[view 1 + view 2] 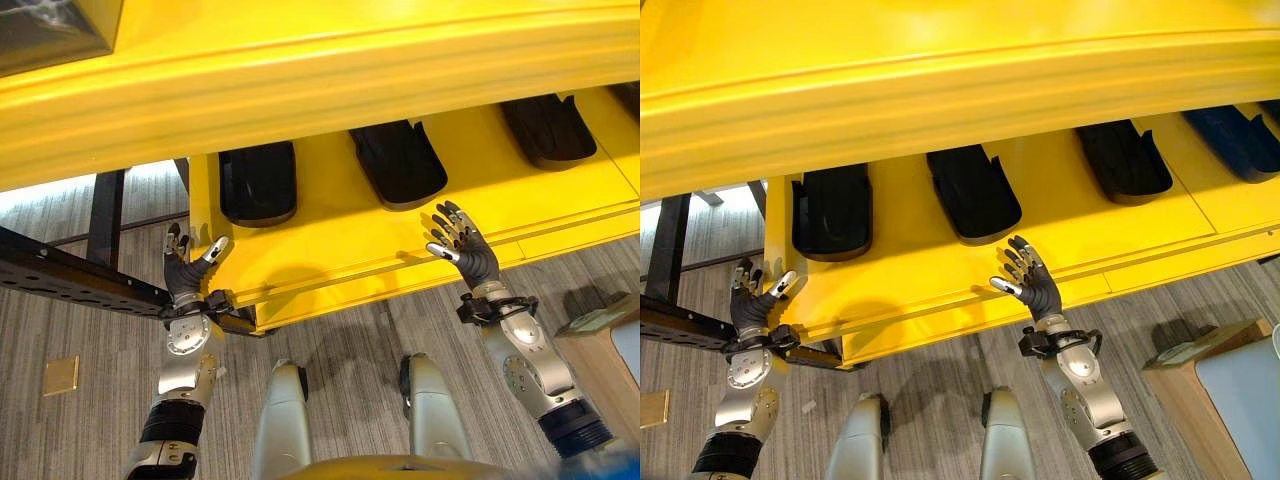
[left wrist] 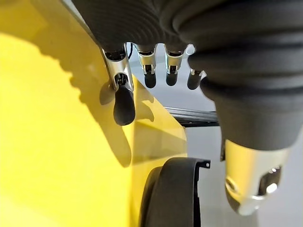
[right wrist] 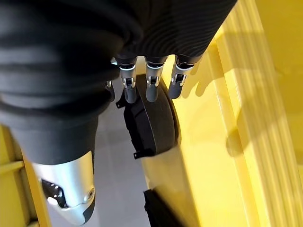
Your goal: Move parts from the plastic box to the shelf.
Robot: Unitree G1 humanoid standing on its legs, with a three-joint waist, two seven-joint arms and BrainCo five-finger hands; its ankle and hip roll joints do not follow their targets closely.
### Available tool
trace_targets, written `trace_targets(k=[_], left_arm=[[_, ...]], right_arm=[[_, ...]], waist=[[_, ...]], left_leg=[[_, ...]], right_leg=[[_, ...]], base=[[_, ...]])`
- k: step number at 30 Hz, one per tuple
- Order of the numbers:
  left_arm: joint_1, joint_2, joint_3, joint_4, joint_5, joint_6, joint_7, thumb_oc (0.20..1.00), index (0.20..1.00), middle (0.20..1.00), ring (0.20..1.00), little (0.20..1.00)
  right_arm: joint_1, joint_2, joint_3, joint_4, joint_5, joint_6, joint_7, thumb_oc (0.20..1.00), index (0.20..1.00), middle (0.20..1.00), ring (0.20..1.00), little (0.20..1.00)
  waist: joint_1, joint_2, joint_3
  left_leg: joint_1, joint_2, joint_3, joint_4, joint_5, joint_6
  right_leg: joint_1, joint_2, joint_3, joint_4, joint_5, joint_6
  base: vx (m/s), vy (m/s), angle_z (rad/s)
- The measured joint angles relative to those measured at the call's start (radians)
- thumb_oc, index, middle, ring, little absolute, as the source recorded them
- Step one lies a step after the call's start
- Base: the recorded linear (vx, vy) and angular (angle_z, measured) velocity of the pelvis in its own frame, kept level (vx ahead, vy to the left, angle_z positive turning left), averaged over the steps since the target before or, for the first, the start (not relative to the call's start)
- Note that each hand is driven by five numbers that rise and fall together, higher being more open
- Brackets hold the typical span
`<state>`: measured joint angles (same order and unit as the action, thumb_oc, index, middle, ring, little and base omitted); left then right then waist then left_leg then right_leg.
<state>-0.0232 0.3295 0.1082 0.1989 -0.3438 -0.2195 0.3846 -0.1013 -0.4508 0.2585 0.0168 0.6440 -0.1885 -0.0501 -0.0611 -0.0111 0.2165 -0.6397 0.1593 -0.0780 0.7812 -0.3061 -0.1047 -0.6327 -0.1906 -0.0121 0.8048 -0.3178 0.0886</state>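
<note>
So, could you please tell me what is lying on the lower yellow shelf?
Black parts lie in a row on the lower shelf: left part, middle part, right part. The upper shelf covers their far ends and anything behind them.

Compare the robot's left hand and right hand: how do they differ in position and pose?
The left hand is at the yellow shelf's left end, beside a black perforated metal beam; the right hand is over the shelf's front edge, near the middle black moulded part. The left thumb points towards the shelf; the right fingers spread. Both are open and hold nothing.
</note>
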Motion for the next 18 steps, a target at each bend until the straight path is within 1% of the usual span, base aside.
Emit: trace_targets(k=[1, 2, 3, 4, 6, 7, 8, 9, 11, 12, 13, 14, 16, 17, 18], left_arm=[[0.018, 0.000, 0.004, -0.028, 0.029, 0.000, -0.001, 1.000, 1.000, 1.000, 1.000, 1.000], [0.037, 0.003, 0.011, -0.060, 0.086, 0.004, -0.006, 1.000, 1.000, 1.000, 1.000, 1.000], [0.045, 0.008, 0.011, -0.067, 0.100, 0.007, -0.010, 1.000, 1.000, 1.000, 1.000, 1.000], [0.093, 0.058, 0.013, -0.159, 0.208, 0.025, -0.015, 1.000, 1.000, 1.000, 1.000, 1.000], [0.136, 0.116, 0.018, -0.251, 0.291, 0.026, -0.017, 1.000, 1.000, 1.000, 1.000, 1.000], [0.141, 0.159, 0.020, -0.278, 0.380, 0.019, -0.016, 1.000, 1.000, 1.000, 1.000, 1.000], [0.142, 0.191, 0.020, -0.287, 0.417, 0.017, -0.016, 1.000, 1.000, 1.000, 1.000, 1.000], [0.136, 0.253, 0.031, -0.321, 0.507, 0.016, -0.014, 1.000, 1.000, 1.000, 1.000, 1.000], [0.121, 0.293, 0.051, -0.335, 0.584, -0.002, -0.007, 1.000, 1.000, 1.000, 1.000, 1.000], [0.111, 0.322, 0.059, -0.344, 0.650, -0.015, 0.005, 1.000, 1.000, 1.000, 1.000, 1.000], [0.102, 0.330, 0.064, -0.346, 0.673, -0.016, 0.009, 1.000, 1.000, 1.000, 1.000, 1.000], [0.101, 0.368, 0.073, -0.354, 0.725, -0.027, 0.017, 1.000, 1.000, 1.000, 1.000, 1.000], [0.091, 0.408, 0.057, -0.360, 0.790, -0.029, 0.030, 1.000, 1.000, 1.000, 1.000, 1.000], [0.092, 0.450, 0.044, -0.364, 0.870, -0.043, 0.032, 1.000, 1.000, 1.000, 1.000, 1.000], [0.091, 0.457, 0.042, -0.364, 0.887, -0.046, 0.034, 1.000, 1.000, 1.000, 1.000, 1.000]], right_arm=[[0.000, 0.000, -0.009, -0.001, 0.000, -0.001, 0.001, 1.000, 1.000, 1.000, 1.000, 1.000], [0.000, 0.000, -0.016, -0.005, 0.000, -0.002, 0.005, 1.000, 1.000, 1.000, 1.000, 1.000], [0.000, -0.001, -0.017, -0.008, 0.000, -0.002, 0.007, 1.000, 1.000, 1.000, 1.000, 1.000], [0.001, -0.001, -0.027, -0.045, 0.000, -0.007, 0.012, 1.000, 1.000, 1.000, 1.000, 1.000], [0.000, -0.001, -0.037, -0.065, 0.000, -0.017, 0.021, 1.000, 1.000, 1.000, 1.000, 1.000], [-0.002, -0.001, -0.045, -0.070, 0.000, -0.017, 0.032, 1.000, 1.000, 1.000, 1.000, 1.000], [-0.003, -0.001, -0.047, -0.070, 0.000, -0.017, 0.037, 1.000, 1.000, 1.000, 1.000, 1.000], [-0.004, -0.002, -0.049, -0.071, 0.000, -0.018, 0.045, 1.000, 1.000, 1.000, 1.000, 1.000], [-0.002, -0.002, -0.049, -0.071, 0.000, -0.019, 0.048, 1.000, 1.000, 1.000, 1.000, 1.000], [-0.003, -0.002, -0.048, -0.071, 0.000, -0.019, 0.051, 1.000, 1.000, 1.000, 1.000, 1.000], [-0.003, -0.002, -0.047, -0.072, 0.001, -0.019, 0.054, 1.000, 1.000, 1.000, 1.000, 1.000], [-0.003, -0.002, -0.046, -0.072, 0.001, -0.021, 0.063, 1.000, 1.000, 1.000, 1.000, 1.000], [-0.003, -0.006, -0.042, -0.072, 0.001, -0.023, 0.069, 1.000, 1.000, 1.000, 1.000, 1.000], [-0.003, -0.014, -0.041, -0.072, 0.001, -0.024, 0.074, 1.000, 1.000, 1.000, 1.000, 1.000], [-0.004, -0.016, -0.041, -0.072, 0.001, -0.025, 0.076, 1.000, 1.000, 1.000, 1.000, 1.000]], waist=[[0.000, -0.001, 0.014], [0.000, -0.005, 0.032], [0.000, -0.005, 0.034], [0.000, -0.008, 0.051], [0.002, -0.014, 0.066], [0.009, -0.011, 0.071], [0.011, -0.010, 0.071], [0.014, -0.009, 0.073], [0.021, -0.007, 0.073], [0.026, -0.005, 0.074], [0.026, -0.005, 0.074], [0.027, -0.005, 0.074], [0.025, -0.005, 0.074], [0.031, -0.007, 0.073], [0.031, -0.007, 0.073]], left_leg=[[0.004, 0.000, -0.003, -0.002, 0.000, 0.000], [0.011, 0.000, -0.003, -0.008, 0.001, -0.001], [0.011, 0.001, -0.003, -0.009, 0.001, -0.001], [0.012, 0.006, -0.004, -0.011, 0.001, -0.002], [0.012, 0.011, -0.004, -0.011, 0.001, -0.002], [0.013, 0.013, -0.004, -0.012, 0.002, -0.004], [0.013, 0.014, -0.005, -0.014, 0.003, -0.005], [0.013, 0.014, -0.007, -0.014, 0.003, -0.006], [0.014, 0.014, -0.008, -0.014, 0.003, -0.006], [0.013, 0.013, -0.008, -0.014, 0.003, -0.006], [0.013, 0.013, -0.008, -0.013, 0.003, -0.006], [0.011, 0.013, -0.009, -0.013, 0.003, -0.006], [0.009, 0.014, -0.011, -0.010, 0.004, -0.007], [0.009, 0.014, -0.013, -0.010, 0.004, -0.008], [0.009, 0.014, -0.013, -0.010, 0.005, -0.009]], right_leg=[[0.004, 0.000, -0.003, 0.000, -0.001, -0.001], [0.010, 0.001, -0.003, -0.001, -0.002, -0.001], [0.010, 0.001, -0.004, -0.002, -0.002, -0.001], [0.011, 0.006, -0.005, -0.003, -0.002, -0.002], [0.011, 0.011, -0.005, -0.004, -0.003, -0.002], [0.011, 0.012, -0.007, -0.003, -0.003, -0.002], [0.011, 0.012, -0.009, -0.003, -0.003, -0.003], [0.012, 0.013, -0.011, -0.003, -0.004, -0.004], [0.013, 0.012, -0.012, -0.003, -0.004, -0.005], [0.013, 0.012, -0.013, -0.003, -0.004, -0.005], [0.013, 0.012, -0.013, -0.003, -0.004, -0.005], [0.014, 0.012, -0.014, -0.003, -0.004, -0.005], [0.013, 0.012, -0.015, -0.002, -0.004, -0.005], [0.014, 0.012, -0.017, -0.002, -0.004, -0.005], [0.014, 0.012, -0.017, -0.002, -0.004, -0.005]], base=[[0.01, -0.021, 0.04], [0.00, 0.000, 0.00], [0.00, 0.000, 0.00], [0.00, -0.014, -0.04], [0.00, -0.006, -0.02], [0.00, 0.000, 0.00], [0.00, 0.000, 0.00], [0.00, 0.000, 0.00], [0.00, 0.000, 0.00], [0.00, 0.000, 0.00], [0.00, 0.000, 0.00], [0.00, 0.000, 0.00], [0.00, 0.000, 0.00], [0.00, 0.000, 0.00], [0.00, 0.000, 0.00]])
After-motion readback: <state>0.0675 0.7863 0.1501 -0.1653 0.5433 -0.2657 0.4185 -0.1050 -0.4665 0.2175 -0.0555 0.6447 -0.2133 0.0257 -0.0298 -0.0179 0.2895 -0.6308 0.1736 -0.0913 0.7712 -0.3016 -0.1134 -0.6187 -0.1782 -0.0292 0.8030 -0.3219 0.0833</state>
